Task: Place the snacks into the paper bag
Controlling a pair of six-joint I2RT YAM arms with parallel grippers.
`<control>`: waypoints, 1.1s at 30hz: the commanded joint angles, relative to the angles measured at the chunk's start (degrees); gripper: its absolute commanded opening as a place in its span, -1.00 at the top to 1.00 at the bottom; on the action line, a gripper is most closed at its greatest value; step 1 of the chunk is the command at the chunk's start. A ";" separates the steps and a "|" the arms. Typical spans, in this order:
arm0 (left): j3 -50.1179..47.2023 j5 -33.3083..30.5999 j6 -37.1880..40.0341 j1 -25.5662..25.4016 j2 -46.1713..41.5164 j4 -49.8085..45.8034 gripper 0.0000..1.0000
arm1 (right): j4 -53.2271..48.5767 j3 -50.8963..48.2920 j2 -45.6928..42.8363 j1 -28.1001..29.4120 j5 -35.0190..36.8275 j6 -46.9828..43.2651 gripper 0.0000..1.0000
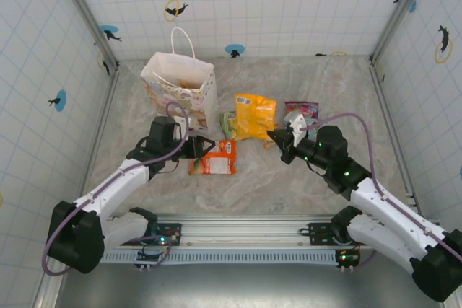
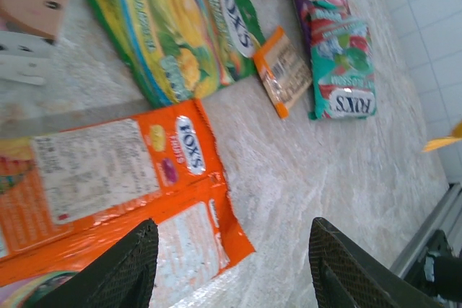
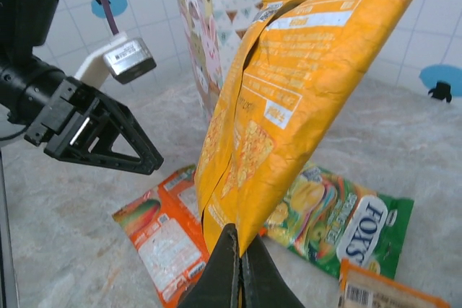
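Observation:
The white paper bag [image 1: 180, 88] stands upright at the back left; its printed side [image 3: 206, 19] rises behind the packets. My right gripper [image 1: 274, 137] [image 3: 242, 254] is shut on the lower edge of a yellow-orange snack packet [image 1: 255, 116] [image 3: 289, 106], which is held up off the table. My left gripper [image 1: 207, 146] [image 2: 234, 265] is open low over the end of an orange packet [image 1: 214, 158] [image 2: 108, 178] [image 3: 162, 239]. One finger is over the packet, the other over bare table. A green packet [image 1: 228, 125] [image 2: 173, 27] [image 3: 346, 221] lies flat beyond it.
A small orange bar [image 2: 283, 70] [image 3: 382, 290] and a pink-and-teal packet [image 1: 302, 110] [image 2: 336, 48] lie on the marble table [image 1: 253, 185] to the right. Tiled walls enclose three sides. A metal rail [image 1: 238, 232] runs along the near edge.

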 commanded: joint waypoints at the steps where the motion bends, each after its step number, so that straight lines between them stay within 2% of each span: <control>1: 1.95 -0.29 1.38 2.25 -1.23 -2.57 -0.14 | 1.65 4.80 1.31 0.59 0.12 -2.89 1.00; 18: 2.57 0.54 0.71 8.70 -2.39 -2.62 -0.15 | -0.97 22.79 11.23 1.65 -0.80 -10.54 1.00; 33: 4.10 -0.03 -1.07 13.20 -3.19 -2.36 -0.17 | 2.19 36.09 20.87 2.27 -1.98 -14.64 1.00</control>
